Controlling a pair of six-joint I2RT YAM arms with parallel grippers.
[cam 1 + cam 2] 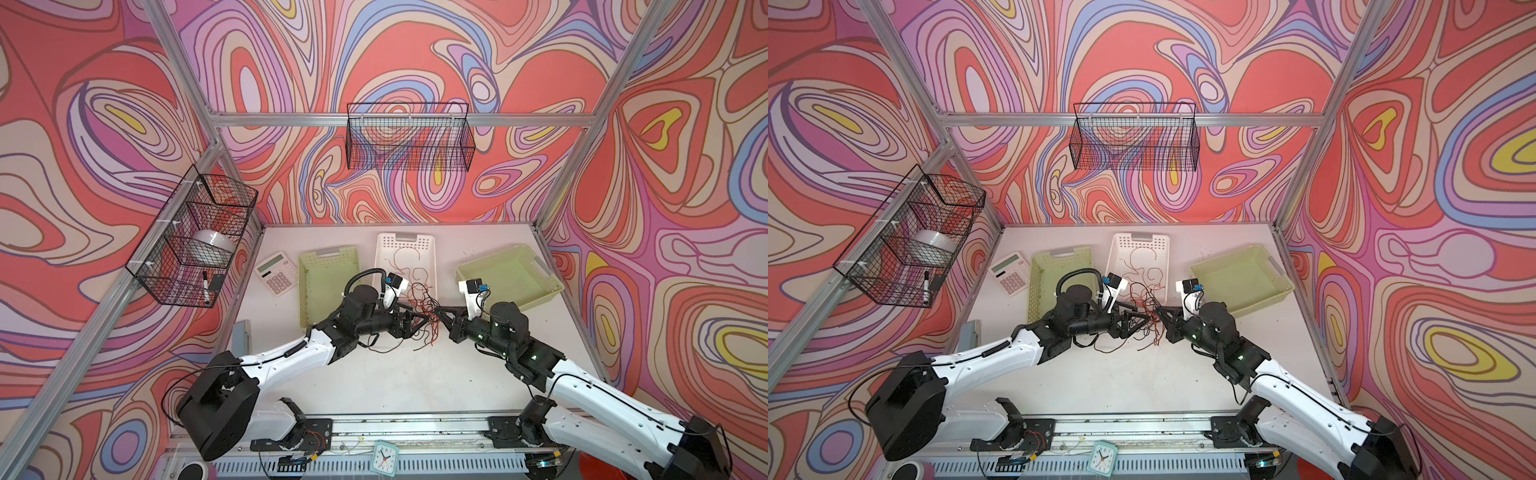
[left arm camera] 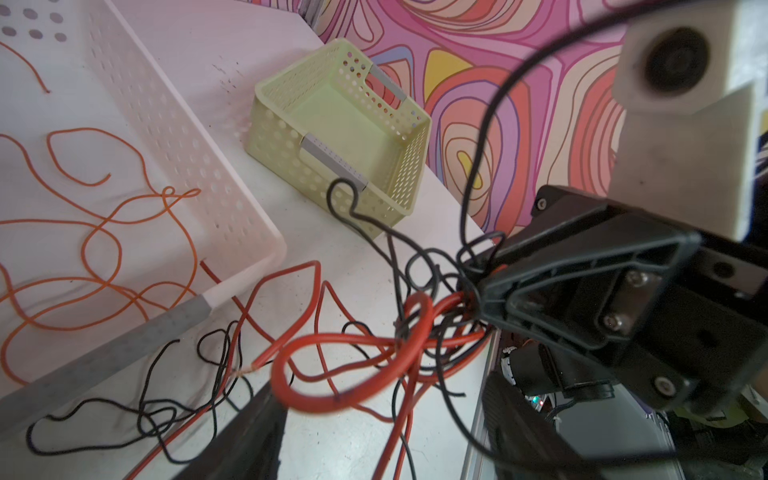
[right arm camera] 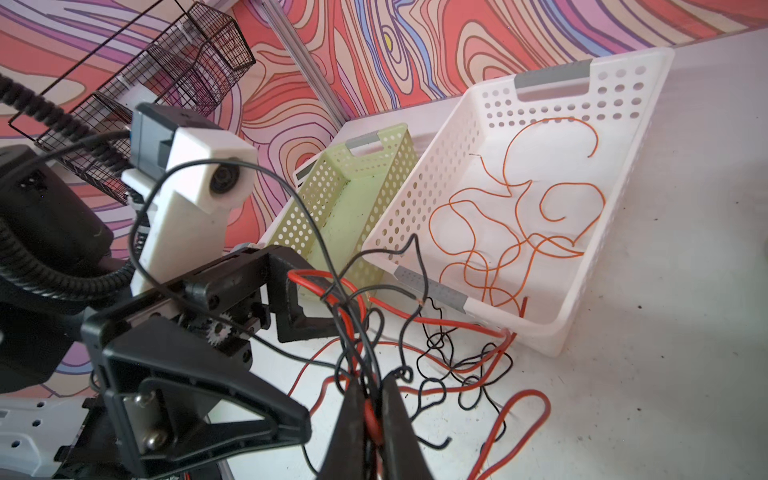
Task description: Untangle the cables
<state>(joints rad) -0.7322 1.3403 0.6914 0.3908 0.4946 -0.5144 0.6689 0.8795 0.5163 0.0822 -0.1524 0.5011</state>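
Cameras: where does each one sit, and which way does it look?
Top view: high at the front of the table, looking down; left arm and right arm both show.
Top view: right beside it, facing likewise; same arms, white basket beyond them.
Left wrist: on the left arm, facing the right gripper, shut on the cables.
Right wrist: on the right arm, facing the open left gripper; its own fingers show.
Shared: both wrist views show the white basket and cables.

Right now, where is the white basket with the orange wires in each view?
In a top view: white basket centre back, between two green baskets.
In a top view: basket likewise.
Left wrist: basket beyond the red-black cable tangle.
Right wrist: basket beyond that tangle.
Shared landmark: the tangle.
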